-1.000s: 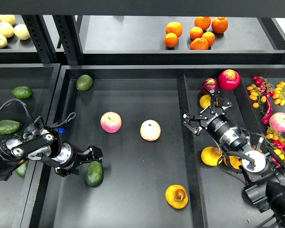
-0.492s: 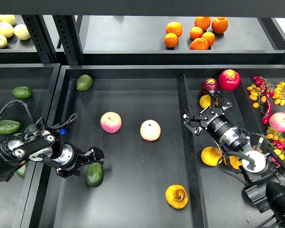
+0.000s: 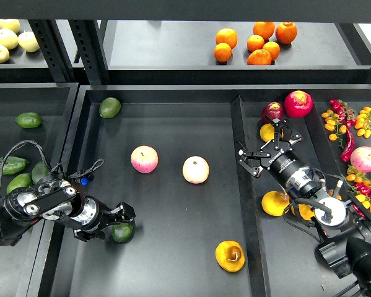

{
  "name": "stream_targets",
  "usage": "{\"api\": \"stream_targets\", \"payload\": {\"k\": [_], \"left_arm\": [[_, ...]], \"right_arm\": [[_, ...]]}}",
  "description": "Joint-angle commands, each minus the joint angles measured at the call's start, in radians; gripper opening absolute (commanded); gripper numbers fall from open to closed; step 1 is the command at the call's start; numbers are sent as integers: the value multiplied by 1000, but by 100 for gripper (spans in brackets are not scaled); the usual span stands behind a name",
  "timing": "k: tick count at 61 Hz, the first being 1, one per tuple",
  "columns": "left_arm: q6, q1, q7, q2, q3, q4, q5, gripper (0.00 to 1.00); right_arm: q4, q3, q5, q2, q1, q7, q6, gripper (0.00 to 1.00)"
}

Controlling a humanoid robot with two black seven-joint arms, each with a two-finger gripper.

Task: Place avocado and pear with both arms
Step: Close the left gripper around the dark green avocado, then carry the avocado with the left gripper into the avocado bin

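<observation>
Two black arms of ours reach into the dark tray [image 3: 173, 111] from either side. Our left gripper [image 3: 118, 221] lies low at the tray's near-left part, its dark fingers spread around the dark green, glossy avocado [image 3: 122, 232] — the fruit rests on the tray floor, half hidden beneath them, and we cannot tell whether the fingers actually press on it. The squat golden yellow-orange pear [image 3: 230, 255] with its brown stem dimple sits alone near the front of the same tray, well apart from both grippers. Our right gripper [image 3: 267, 148] hovers over the right-hand compartment just past the divider [image 3: 240, 154], fingers splayed wide and holding nothing, close to a small yellow fruit [image 3: 267, 132]. A pink-red apple and a pale cream-yellow one lie side by side in the middle of the tray, and a lighter green, rounder avocado [image 3: 109, 107] sits near its far-left corner. On the shelf behind — a cluster of smooth round oranges [image 3: 257, 42].
</observation>
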Motion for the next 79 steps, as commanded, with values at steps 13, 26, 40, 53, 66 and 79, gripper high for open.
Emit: {"api": "stream_targets", "payload": {"k": [13, 26, 40, 53, 66, 79], "left_arm": [[0, 8, 0, -1, -38, 24, 2, 44], [0, 5, 0, -9, -81, 29, 3, 34], [0, -8, 0, -6, -144, 20, -11, 28], [0, -18, 0, 28, -176, 15, -102, 25], [0, -60, 0, 138, -194, 1, -182, 23], [0, -63, 0, 252, -248, 1, -253, 22]], "right_arm": [[0, 0, 0, 0, -7, 0, 0, 100], [0, 0, -1, 0, -5, 0, 0, 100], [0, 0, -1, 0, -5, 0, 0, 100], [0, 0, -1, 0, -7, 0, 0, 100], [3, 0, -1, 0, -5, 2, 0, 100], [6, -2, -1, 0, -7, -2, 0, 100]]}}
